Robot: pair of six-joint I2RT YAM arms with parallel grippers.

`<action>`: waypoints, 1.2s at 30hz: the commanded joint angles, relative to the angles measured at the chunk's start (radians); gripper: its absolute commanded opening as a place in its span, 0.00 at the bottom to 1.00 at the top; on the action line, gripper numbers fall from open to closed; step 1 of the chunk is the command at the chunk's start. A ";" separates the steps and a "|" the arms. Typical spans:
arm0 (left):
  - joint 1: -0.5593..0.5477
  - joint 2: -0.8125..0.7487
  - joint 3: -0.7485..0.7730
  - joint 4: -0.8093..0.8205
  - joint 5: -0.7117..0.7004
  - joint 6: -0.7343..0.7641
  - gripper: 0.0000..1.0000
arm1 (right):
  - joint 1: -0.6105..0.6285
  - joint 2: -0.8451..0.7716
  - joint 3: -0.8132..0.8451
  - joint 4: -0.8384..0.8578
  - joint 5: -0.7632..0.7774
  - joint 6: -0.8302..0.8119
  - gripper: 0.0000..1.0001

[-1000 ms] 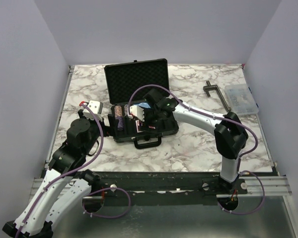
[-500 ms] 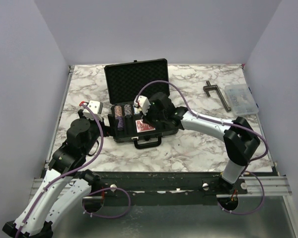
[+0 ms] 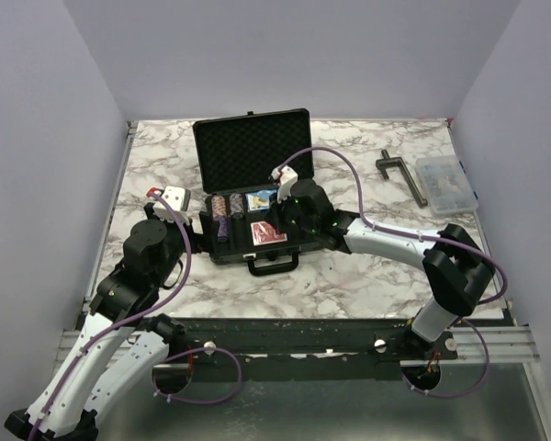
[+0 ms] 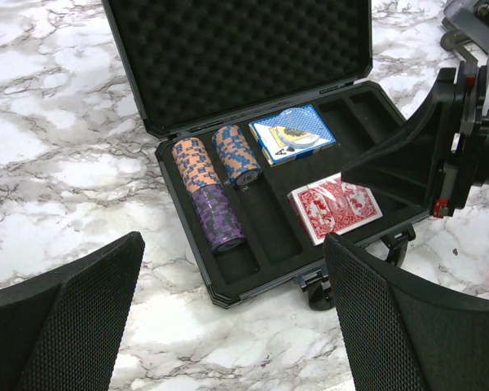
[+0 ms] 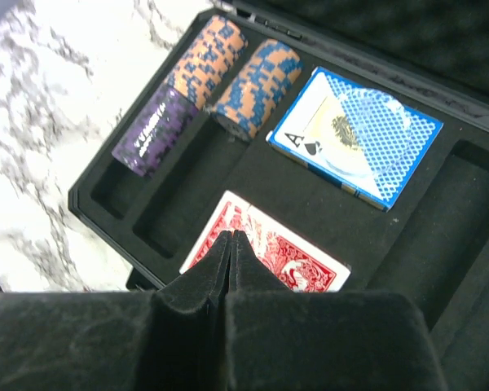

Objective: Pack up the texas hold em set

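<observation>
Lining hard case point(image 4: 257, 277): dimpled foam point(image 4: 244, 57) (black)

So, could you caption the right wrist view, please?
Shut right tool over the red deck in the case, near blue deck and chips.

Open black case point(image 3: 253, 147) holding decks point(image 4: 335, 208), chips point(image 4: 210, 186)

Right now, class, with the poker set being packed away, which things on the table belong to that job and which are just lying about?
Belong to the job:
black case
blue card deck
red card deck
chip stacks

Just lying about, far right:
dark T-shaped tool
clear plastic compartment box
</observation>
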 commanded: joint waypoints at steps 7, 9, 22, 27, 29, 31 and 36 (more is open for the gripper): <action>0.002 -0.003 -0.011 0.008 0.006 0.010 0.91 | 0.012 0.022 -0.022 0.155 0.153 0.108 0.01; 0.002 -0.003 -0.011 0.007 0.006 0.012 0.91 | 0.012 0.039 -0.026 0.170 0.170 0.111 0.01; 0.002 -0.006 -0.011 0.007 0.006 0.012 0.91 | 0.026 0.085 -0.230 0.207 0.200 0.181 0.01; 0.002 -0.009 -0.009 0.008 0.010 0.010 0.91 | 0.043 0.075 -0.330 0.254 0.191 0.220 0.01; 0.002 -0.007 -0.011 0.008 0.010 0.010 0.91 | 0.048 0.085 -0.341 0.265 0.191 0.225 0.01; 0.002 -0.005 -0.011 0.008 0.009 0.010 0.91 | 0.052 0.091 -0.345 0.275 0.191 0.226 0.01; 0.002 -0.003 -0.011 0.008 0.005 0.012 0.91 | 0.055 0.076 -0.324 0.256 0.198 0.204 0.01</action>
